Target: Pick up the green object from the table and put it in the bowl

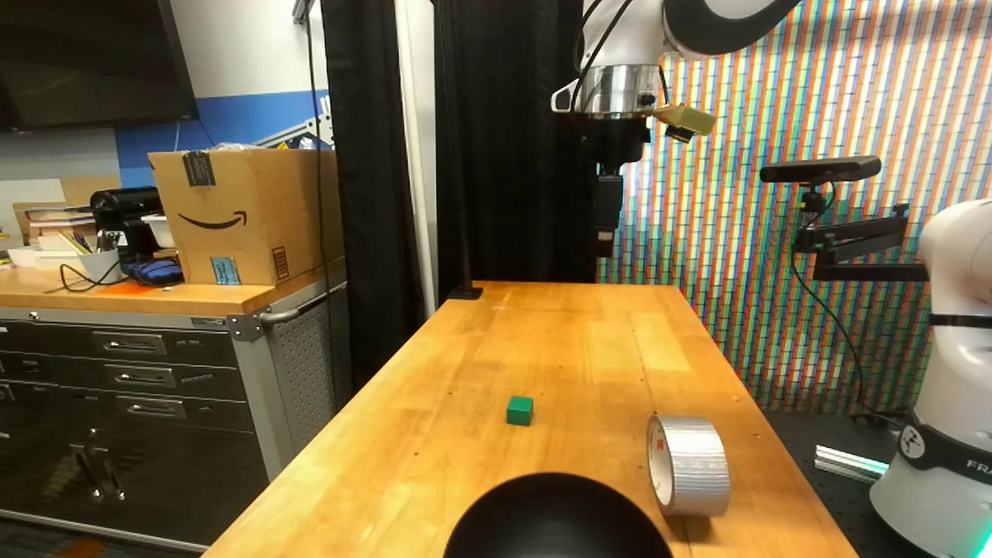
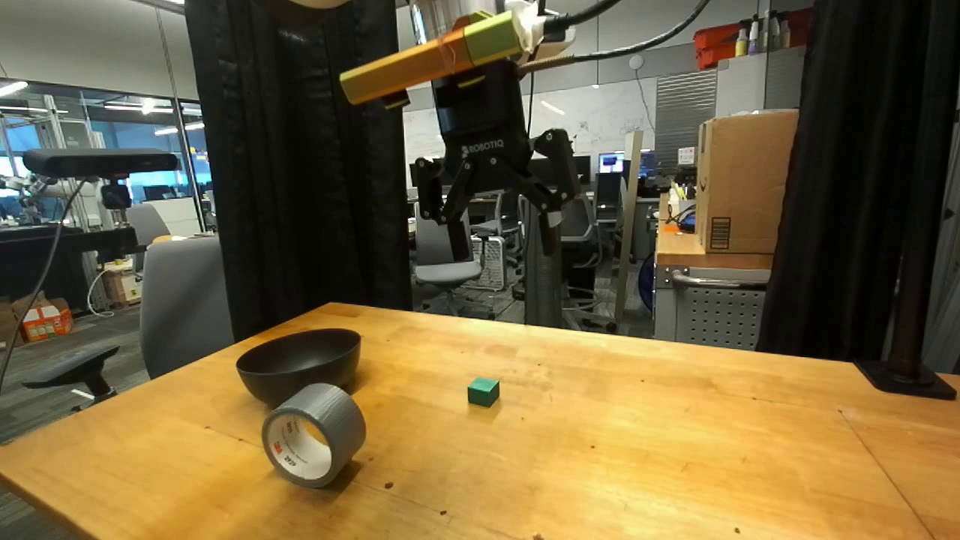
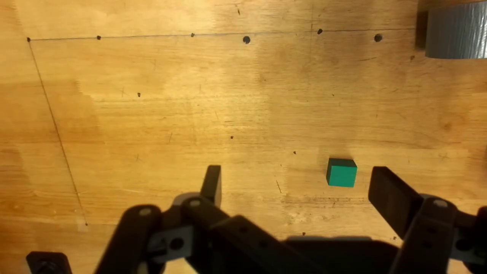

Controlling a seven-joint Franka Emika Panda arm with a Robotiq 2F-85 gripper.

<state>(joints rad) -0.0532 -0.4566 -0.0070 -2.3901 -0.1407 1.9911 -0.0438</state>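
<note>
- At the left in an exterior view, a round, matte black bowl [image 2: 289, 380] sits on a long, light-brown wooden desk [image 2: 637, 450]; this is where the task should end
- A little to the right and in front of it, a silver-grey, cylindrical roll of tape [image 2: 341, 420] rests on its curved side; it might roll if brushed, so the way down is best kept clear of it
- Further right, well apart from the roll, a small, solid green cube [image 2: 483, 392] rests flat on the desk; the step in hand appears to be reaching for it, best done by lowering straight down astride it, closing softly on opposite flat faces, and lifting before crossing to the bowl
- High above, slightly right of the cube as seen here, hangs a black, two-fingered mechanical gripper [image 2: 504, 253], spread wide with nothing held; a small shift towards the bowl side first should centre the cube
- Left to right in the wrist view come one black, flat-tipped finger [image 3: 212, 184], the green cube and the opposite finger [image 3: 392, 201]
- In that view the cube lies within the span, closer to the finger at the right, touching neither, and well below both
</note>
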